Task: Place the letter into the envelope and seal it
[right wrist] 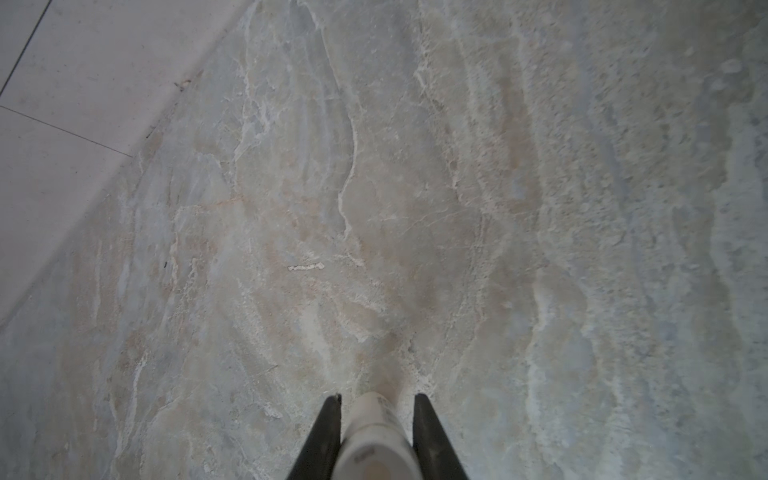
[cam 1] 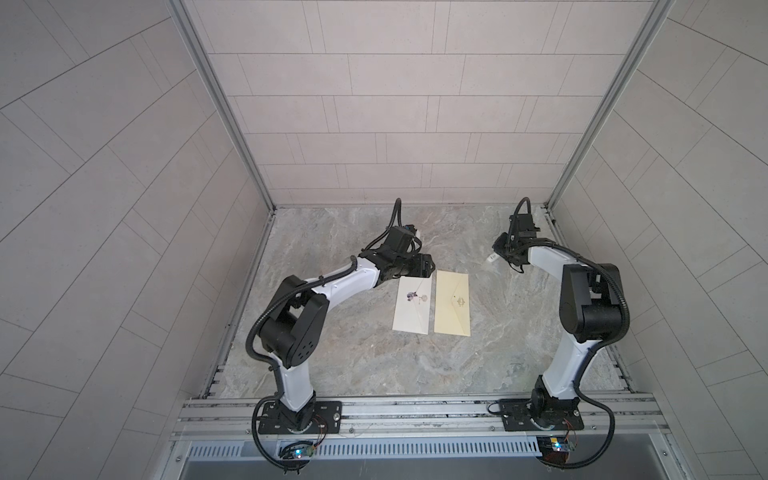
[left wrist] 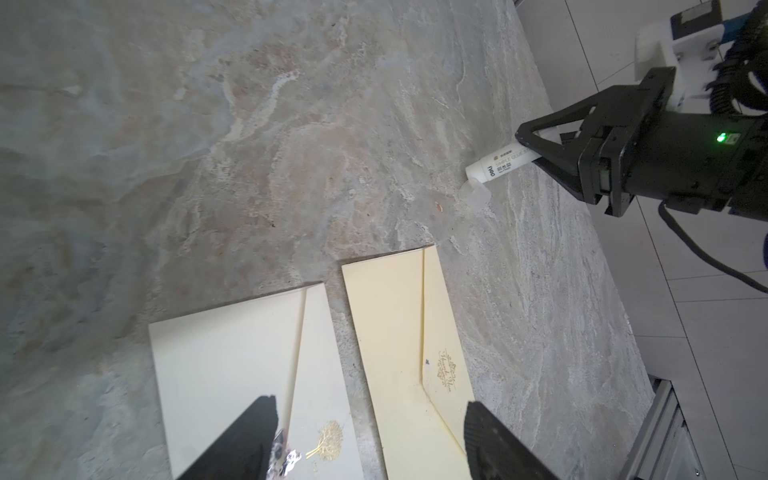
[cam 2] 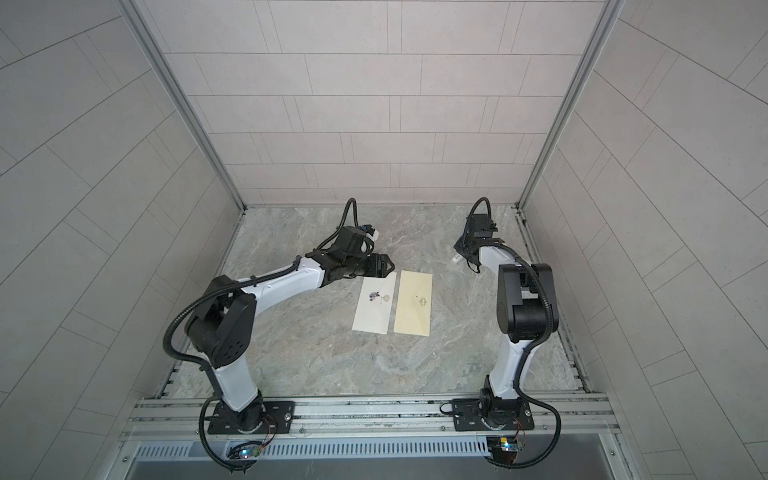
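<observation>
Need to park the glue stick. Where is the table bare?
Bare table: right of the yellow envelope, toward the right gripper holding the glue stick; the near strip between the envelopes and the base rail; the far strip along the back wall. Crowded: the middle, where the white envelope and yellow one lie side by side, open left gripper at their far ends.

Left gripper (left wrist: 368,401): white envelope (left wrist: 224,353) and yellow envelope (left wrist: 390,316) lie flat below my spread fingers, bare table (left wrist: 208,145) beyond the tips | right gripper (right wrist: 377,399): glue stick (right wrist: 374,432) fills my gap, clear cap (left wrist: 476,195) just past its tip
</observation>
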You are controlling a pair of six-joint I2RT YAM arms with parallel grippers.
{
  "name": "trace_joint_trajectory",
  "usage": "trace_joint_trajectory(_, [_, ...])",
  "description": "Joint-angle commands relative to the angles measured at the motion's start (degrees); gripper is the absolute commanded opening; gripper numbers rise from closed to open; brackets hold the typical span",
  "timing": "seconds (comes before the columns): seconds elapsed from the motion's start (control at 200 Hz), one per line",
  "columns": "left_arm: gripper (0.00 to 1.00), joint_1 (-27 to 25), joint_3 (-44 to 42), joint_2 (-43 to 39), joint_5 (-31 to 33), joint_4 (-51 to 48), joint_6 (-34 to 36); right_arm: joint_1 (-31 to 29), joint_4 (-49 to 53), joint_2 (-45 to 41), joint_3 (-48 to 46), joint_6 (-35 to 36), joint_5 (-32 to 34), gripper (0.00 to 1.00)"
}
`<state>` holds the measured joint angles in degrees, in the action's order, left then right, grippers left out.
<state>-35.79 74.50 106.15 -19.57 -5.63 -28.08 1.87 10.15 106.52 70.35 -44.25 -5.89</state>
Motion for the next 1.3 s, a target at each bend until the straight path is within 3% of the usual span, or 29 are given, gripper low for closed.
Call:
trace_joint_trajectory(0.0, [0.78, -0.3, 3.8, 3.8, -2.9, 2.4, -1.1, -1.3, 3.6, -0.5, -3.3, -1.0, -2.0, 0.00])
trace_joint_trajectory(0.49, [0.82, -7.7, 20.0, 16.4, -6.1, -6.2, 9.8, -3.4, 2.1, -14.3, -16.3, -5.0, -1.5, 0.00])
trace_joint_trajectory(0.786, [0.80, -12.2, 29.7, 24.6, -8.8, -12.2, 18.9, 6.5, 1.9, -21.3, -19.5, -4.0, -2.9, 0.00])
trace_joint_trajectory(0.966, [0.80, -15.6, 30.5, 26.2, -8.6, -16.2, 26.3, 13.2, 9.3, -25.9, -21.0, 0.4, 1.6, 0.00])
trace_joint_trajectory(1.151, [0.78, -16.9, 30.6, 26.9, -11.1, -17.6, 29.7, 13.7, 8.5, -28.8, -27.2, 1.7, -2.6, 0.00])
trace_joint_trajectory(1.296, [0.76, -16.9, 29.9, 27.6, -12.1, -17.3, 30.3, 13.7, 11.9, -32.1, -30.9, -0.5, -1.7, 0.00])
